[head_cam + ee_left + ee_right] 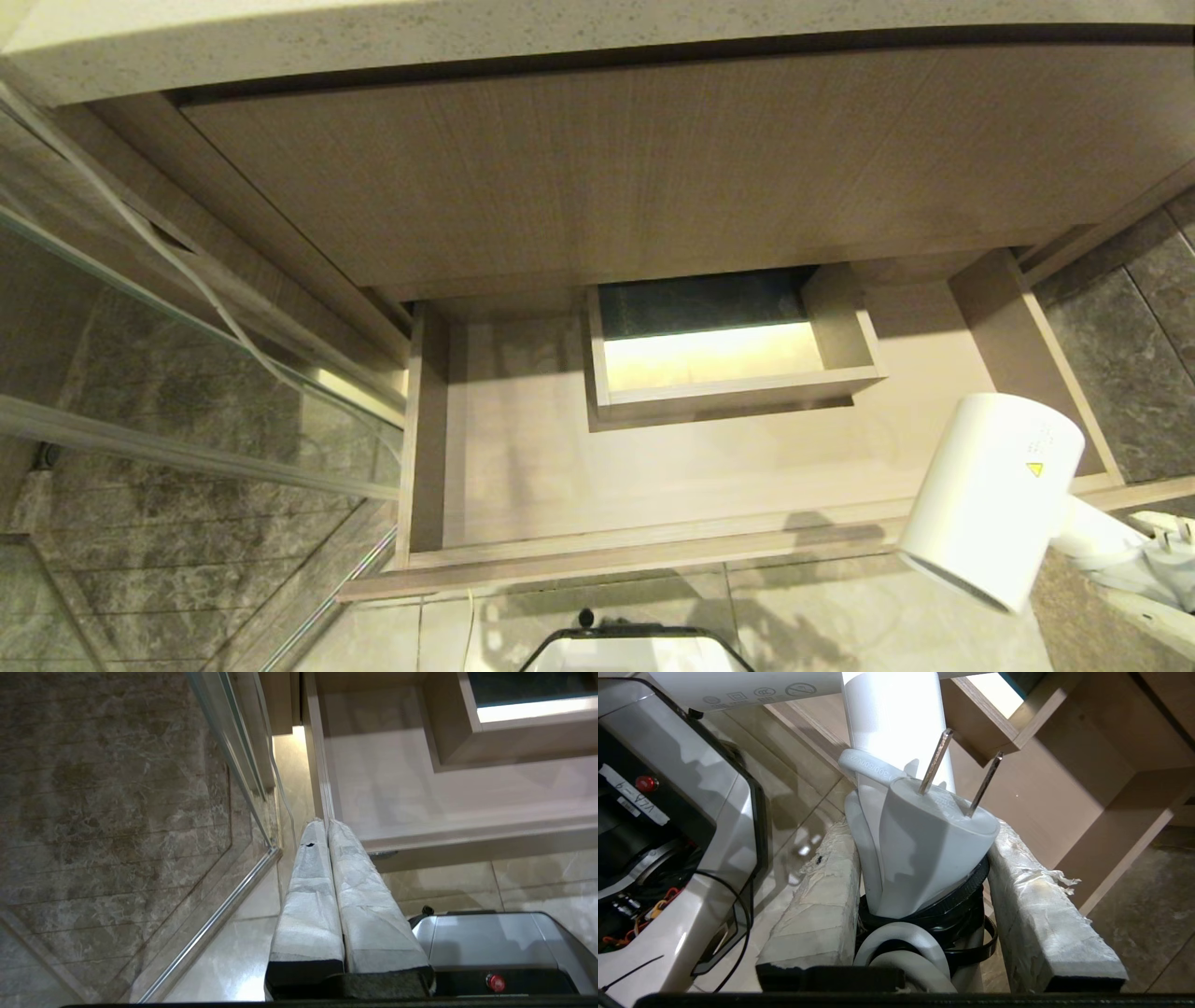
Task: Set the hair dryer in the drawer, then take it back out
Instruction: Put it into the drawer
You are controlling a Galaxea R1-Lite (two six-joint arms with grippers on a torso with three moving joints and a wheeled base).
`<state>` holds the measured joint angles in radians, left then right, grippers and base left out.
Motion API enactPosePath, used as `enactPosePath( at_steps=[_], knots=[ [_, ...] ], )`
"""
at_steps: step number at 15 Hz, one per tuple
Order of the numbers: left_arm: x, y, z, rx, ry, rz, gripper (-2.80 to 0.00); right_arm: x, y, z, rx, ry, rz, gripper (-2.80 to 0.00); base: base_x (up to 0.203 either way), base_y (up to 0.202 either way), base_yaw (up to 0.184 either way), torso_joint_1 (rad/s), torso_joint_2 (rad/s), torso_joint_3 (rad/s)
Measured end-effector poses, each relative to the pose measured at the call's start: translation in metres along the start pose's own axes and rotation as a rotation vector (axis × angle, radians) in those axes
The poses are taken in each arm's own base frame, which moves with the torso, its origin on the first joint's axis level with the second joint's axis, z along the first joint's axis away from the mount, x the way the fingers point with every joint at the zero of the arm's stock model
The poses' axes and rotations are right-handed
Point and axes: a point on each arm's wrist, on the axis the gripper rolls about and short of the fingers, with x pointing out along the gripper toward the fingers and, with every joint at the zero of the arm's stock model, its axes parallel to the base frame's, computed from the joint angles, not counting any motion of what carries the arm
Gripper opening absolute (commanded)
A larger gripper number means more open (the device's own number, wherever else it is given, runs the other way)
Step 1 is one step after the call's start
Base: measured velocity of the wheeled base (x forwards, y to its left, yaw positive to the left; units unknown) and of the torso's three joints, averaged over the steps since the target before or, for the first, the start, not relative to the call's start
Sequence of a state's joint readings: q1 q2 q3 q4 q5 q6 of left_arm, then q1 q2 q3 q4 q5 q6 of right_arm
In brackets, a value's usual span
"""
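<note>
The wide light-wood drawer (523,467) stands pulled out, its floor bare around the boxed cut-out (728,373) in the middle. The white hair dryer (990,495) hangs over the drawer's front right corner, barrel slanting down toward the floor, yellow triangle showing. My right gripper (922,830) is shut on the hair dryer's handle (896,714) end, with the plug (934,835), the black tie (966,891) and the coiled cord (896,947) between its wrapped fingers. My left gripper (325,823) is shut on nothing, held back and pointing toward the drawer's front left corner (322,807).
A glass shower door (187,308) runs along the left side. The taller wood panel (607,159) and the stone countertop (560,28) overhang the drawer's back. My base (635,649) sits in front of the drawer on pale tiles. Dark stone floor (1120,355) lies to the right.
</note>
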<state>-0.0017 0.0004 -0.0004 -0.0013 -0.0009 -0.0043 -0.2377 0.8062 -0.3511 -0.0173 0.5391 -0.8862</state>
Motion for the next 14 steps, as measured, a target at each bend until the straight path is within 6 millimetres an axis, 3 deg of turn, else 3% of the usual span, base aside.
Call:
enactPosePath(
  at_steps=[5, 14],
  knots=[
    [0.0000, 0.0000, 0.0002, 0.000, -0.002, 0.000, -2.80, 0.0001, 0.0007, -0.0008, 0.002, 0.002, 0.001, -2.80, 0.000, 0.000, 0.000, -0.020, 0.04, 0.022],
    [0.0000, 0.0000, -0.0002, 0.000, 0.001, -0.001, -2.80, 0.0001, 0.0017, -0.0016, 0.005, 0.004, 0.004, -2.80, 0.000, 0.000, 0.000, -0.218, 0.42, 0.203]
  ],
)
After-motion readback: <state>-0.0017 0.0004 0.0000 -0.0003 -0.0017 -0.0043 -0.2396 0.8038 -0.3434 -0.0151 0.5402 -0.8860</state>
